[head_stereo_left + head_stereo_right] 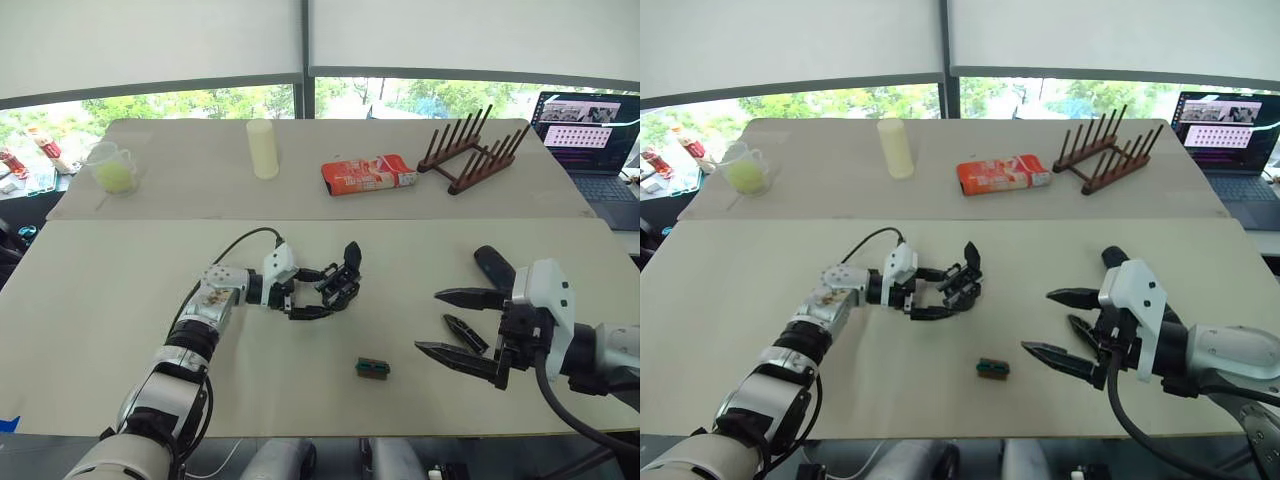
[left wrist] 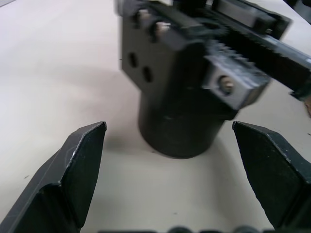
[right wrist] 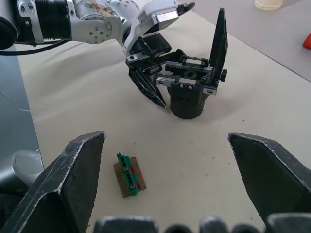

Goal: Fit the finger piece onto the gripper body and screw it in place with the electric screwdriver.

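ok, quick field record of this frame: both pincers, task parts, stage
left pincer: open, fingers either side of the gripper body, not closed on it
right pincer: open, empty, above the table
finger piece: lying loose on the table by the right pincer
electric screwdriver: lying on the table behind the right pincer
green-and-brown block: table, near edge
stage: one finger fitted

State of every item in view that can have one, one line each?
left tool: open, fingers either side of the gripper body's base.
right tool: open, holding nothing.
gripper body: upright on table, one finger fitted.
finger piece: loose on table.
electric screwdriver: lying on table.
laptop: open, screen lit.
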